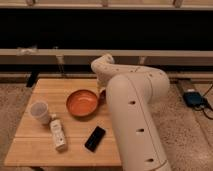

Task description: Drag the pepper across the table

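Closest to me, the robot's big white arm [136, 120] fills the right side, rising from the front edge and covering the right end of the table [35, 150], a light top of wooden planks. Just left of the arm, near the front edge, lies one flat black slab [95, 138], set at a slant. Left of that lies one small white bottle [58, 134] on its side, its cap end pointing away from me toward one white cup [40, 111], which stands upright near the left edge, just beside the bottle's tip. Past these, about mid-table, sits one round orange bowl [82, 103], and it looks bare inside. The arm bends over and comes down at the bowl's right rim, where only a dark bit of the gripper [102, 95] shows between bowl and arm, very close to the rim; I cannot tell whether it is open or closed, nor whether it grips or touches anything. The pepper does not show from here; the arm hides the right part of the tabletop. Farther off, on the floor to the right, lies one blue object [193, 98] with a cable, and behind everything a pale ledge [165, 56] runs under dark panes.
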{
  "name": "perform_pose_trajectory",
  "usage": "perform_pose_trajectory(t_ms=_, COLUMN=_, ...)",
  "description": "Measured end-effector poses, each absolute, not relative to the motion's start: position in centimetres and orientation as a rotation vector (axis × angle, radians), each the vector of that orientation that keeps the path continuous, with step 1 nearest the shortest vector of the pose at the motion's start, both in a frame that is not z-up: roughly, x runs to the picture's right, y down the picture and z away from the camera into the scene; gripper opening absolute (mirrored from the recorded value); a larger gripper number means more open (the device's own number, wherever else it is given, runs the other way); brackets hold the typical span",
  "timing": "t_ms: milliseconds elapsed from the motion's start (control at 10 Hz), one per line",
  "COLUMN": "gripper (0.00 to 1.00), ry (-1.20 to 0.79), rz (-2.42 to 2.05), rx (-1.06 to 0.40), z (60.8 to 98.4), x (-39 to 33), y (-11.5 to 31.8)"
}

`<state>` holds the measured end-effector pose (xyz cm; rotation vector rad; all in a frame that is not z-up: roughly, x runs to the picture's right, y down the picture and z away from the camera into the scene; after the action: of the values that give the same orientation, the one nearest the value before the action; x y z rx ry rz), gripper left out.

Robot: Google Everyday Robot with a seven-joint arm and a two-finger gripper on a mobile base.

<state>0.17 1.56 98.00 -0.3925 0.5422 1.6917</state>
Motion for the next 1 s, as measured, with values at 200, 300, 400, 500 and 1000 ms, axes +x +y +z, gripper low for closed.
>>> perform_pose_trajectory(t_ms=200, gripper=0.27, ry=0.549, rz=1.7, rx=-0.395, z=98.1, x=0.5, y=1.6)
perform_pose_trajectory(t_ms=300, gripper=0.13, ry=0.549, rz=1.713, rx=-0.4, z=98.2, x=0.8, y=1.5)
perform_pose_trajectory(t_ms=400, gripper=0.06, ry=0.55, rz=1.721, rx=-0.399, z=98.2, x=1.2, y=1.4)
perform_pose_trajectory(t_ms=500, gripper=0.01, ry=0.552, rz=1.731, rx=-0.399, z=98.3, x=1.7, y=1.4)
perform_pose_trajectory(t_ms=1000, gripper=0.0, ry=0.554, rz=1.8, rx=-0.36, z=98.7, x=4.1, y=0.7)
